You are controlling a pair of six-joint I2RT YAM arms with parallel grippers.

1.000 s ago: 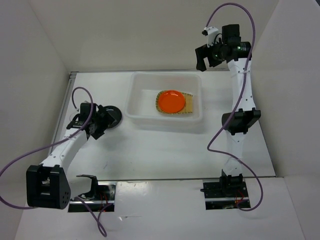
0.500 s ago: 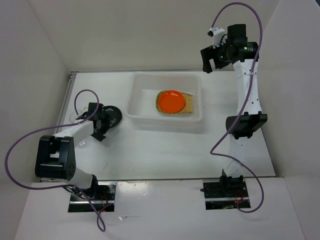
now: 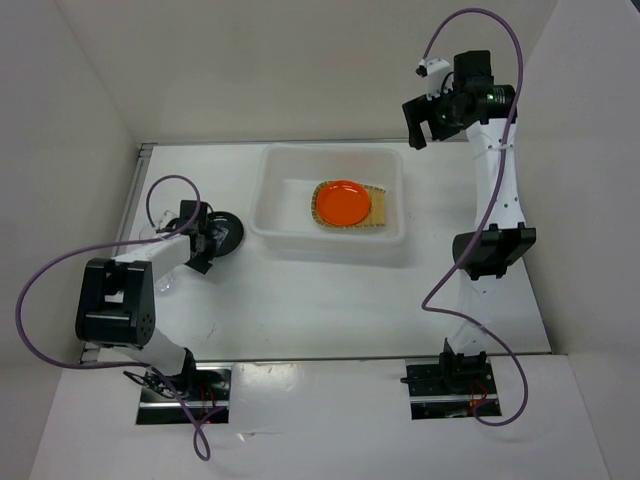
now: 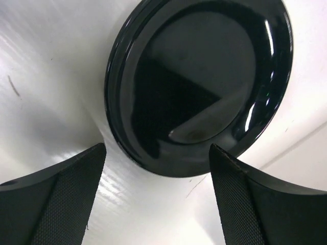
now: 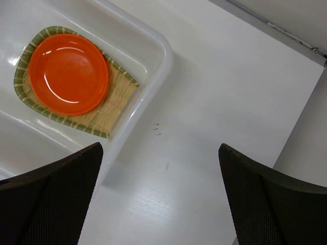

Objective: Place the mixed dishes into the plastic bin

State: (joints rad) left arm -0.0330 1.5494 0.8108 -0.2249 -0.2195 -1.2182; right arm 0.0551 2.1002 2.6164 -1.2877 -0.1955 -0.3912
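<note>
The plastic bin [image 3: 270, 190] stands in the middle of the table. Inside it the orange plate [image 3: 343, 203] rests on the bamboo tray [image 3: 378, 212]. The black plate [image 3: 228, 231] lies on the table left of the bin. My left gripper [image 3: 207, 238] is low at its left edge and open. In the left wrist view the black plate [image 4: 199, 87] has its near rim between the fingers [image 4: 56, 199], untouched. My right gripper [image 3: 432, 118] hangs open high behind the bin's right corner, looking down on the orange plate [image 5: 68, 74], the tray [image 5: 112, 99] and the bin [image 5: 153, 76].
A faint clear shape, perhaps a cup [image 3: 165, 285], sits by the left arm's forearm. White walls close in the table on the left, back and right. The table's metal edge strip [image 3: 140, 160] runs along the left side. Purple cables loop off both arms.
The left arm has folded in, its elbow swinging up and right while the gripper stayed at the black plate. The right gripper has shifted slightly to the right.
</note>
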